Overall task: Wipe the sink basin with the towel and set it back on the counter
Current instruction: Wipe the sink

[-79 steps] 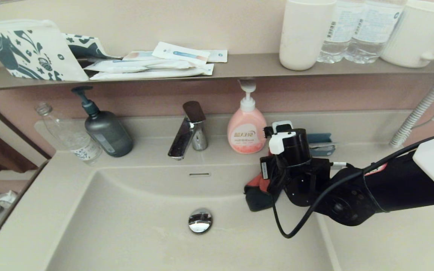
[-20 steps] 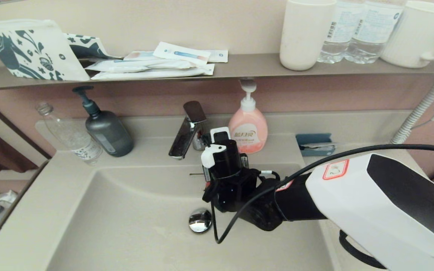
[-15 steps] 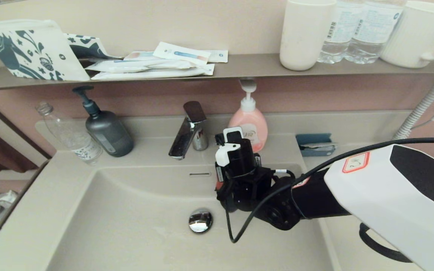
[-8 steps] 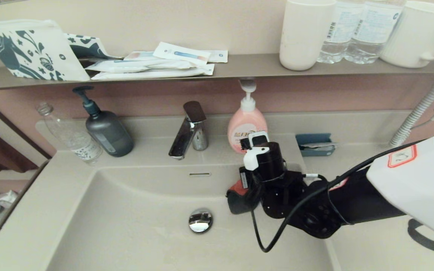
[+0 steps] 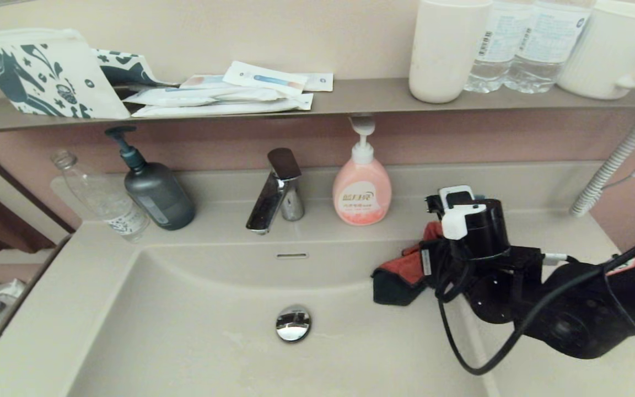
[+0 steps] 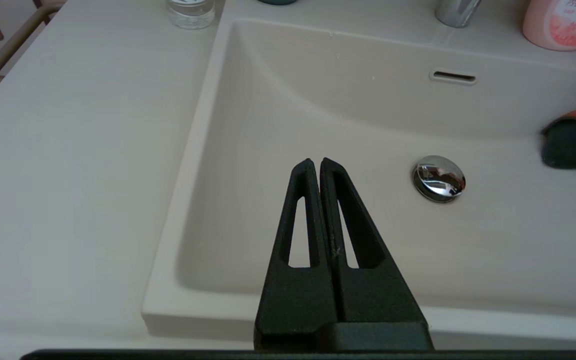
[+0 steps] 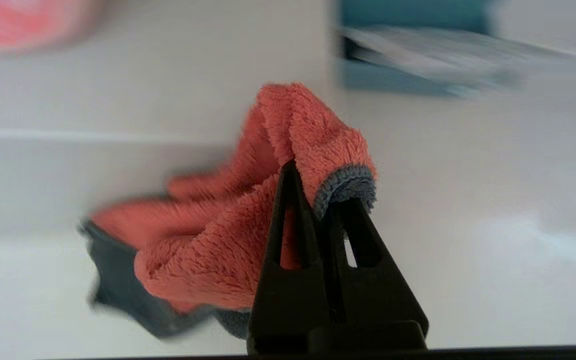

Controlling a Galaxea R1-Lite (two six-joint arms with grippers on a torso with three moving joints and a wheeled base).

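The sink basin fills the scene, the counter flanking its right side. At that right rim the right gripper has its jaws clamped on a fold of the towel, which drapes down the basin wall. The risk: a thin pinch, so the cloth may slip free or snag the edge on the lift. The left gripper waits over the near-left basin, jaws together, empty.
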